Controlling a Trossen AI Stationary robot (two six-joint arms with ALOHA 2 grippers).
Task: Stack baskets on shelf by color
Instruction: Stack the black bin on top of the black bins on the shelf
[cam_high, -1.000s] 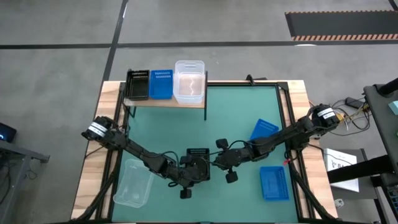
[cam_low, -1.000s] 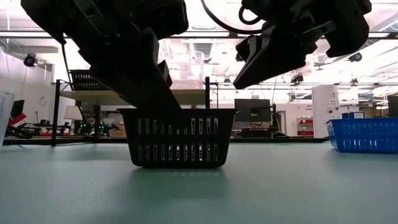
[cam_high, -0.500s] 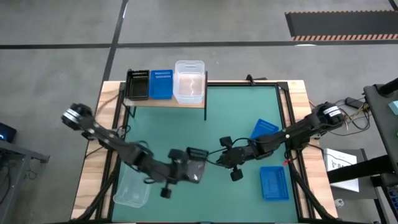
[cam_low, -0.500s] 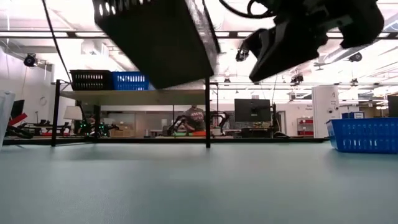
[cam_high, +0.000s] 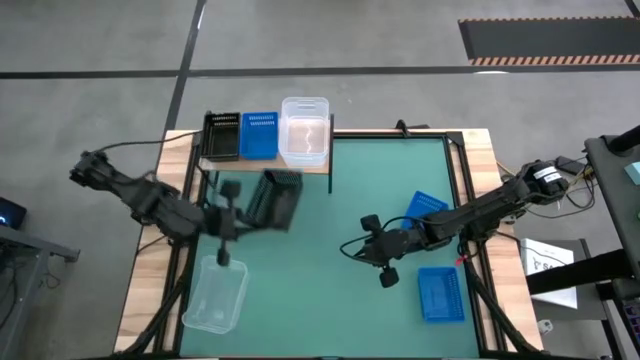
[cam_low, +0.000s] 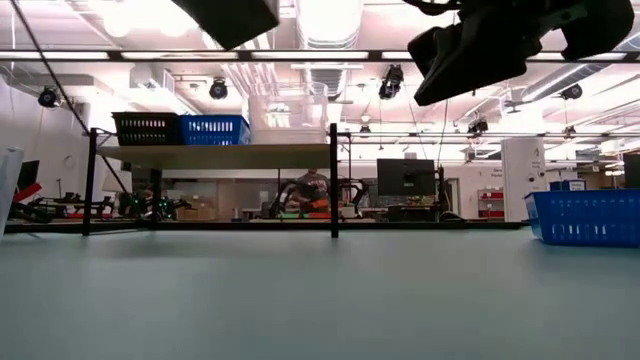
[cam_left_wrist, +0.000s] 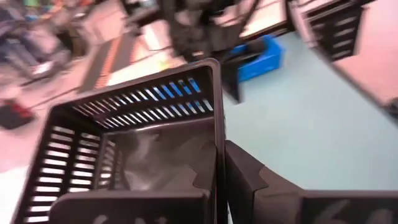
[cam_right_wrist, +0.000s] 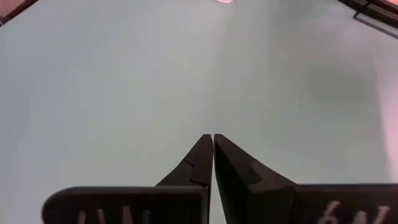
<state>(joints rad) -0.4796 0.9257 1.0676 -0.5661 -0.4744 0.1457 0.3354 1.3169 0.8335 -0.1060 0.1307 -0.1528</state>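
1. Carrying a black basket (cam_high: 275, 198) in the left gripper (cam_left_wrist: 219, 163), fingers clamped on its wall, just short of the shelf (cam_high: 262, 163).
2. We see right gripper (cam_right_wrist: 212, 146) pinched closed, empty, over mid-table.
3. Shelf holds black, blue, clear; clear basket (cam_high: 215, 295) and two blue remain.

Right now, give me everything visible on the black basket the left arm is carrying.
The black basket is a small rectangular bin of what looks like dark plastic, its walls cut with rows of vertical slots. It looks empty in the left wrist view. The left claw is shut on one wall at the rim, one finger inside and one outside. It hangs tilted in the air above the green mat, just in front of the shelf, and touches nothing else.
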